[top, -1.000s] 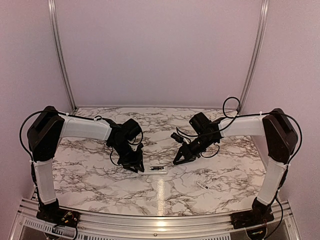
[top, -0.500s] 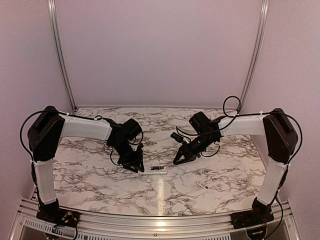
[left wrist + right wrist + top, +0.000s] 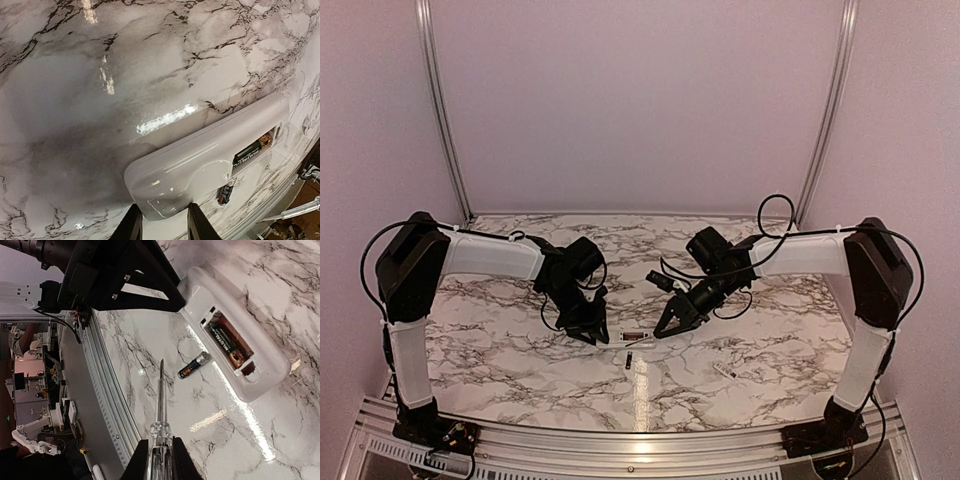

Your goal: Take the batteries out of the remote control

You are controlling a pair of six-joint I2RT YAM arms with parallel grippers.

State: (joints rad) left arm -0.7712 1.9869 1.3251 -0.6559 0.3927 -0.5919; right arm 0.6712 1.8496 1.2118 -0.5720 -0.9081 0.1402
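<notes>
Pinches one end of the remote control [image 3: 200, 165] with the left gripper [image 3: 162, 227]. Holds it flat on the marble table [image 3: 520, 350], open side up. Squeezes a thin screwdriver [image 3: 160, 405] tight in the right gripper [image 3: 157, 462]. Has one battery [image 3: 223, 342] inside the open slot. Has the other battery [image 3: 193, 365] out on the table, just beside the remote, near the screwdriver tip but not touching it.

White remote control [image 3: 200, 160] recess-up, one battery [image 3: 223, 343] inside, other battery [image 3: 193, 365] beside.
</notes>
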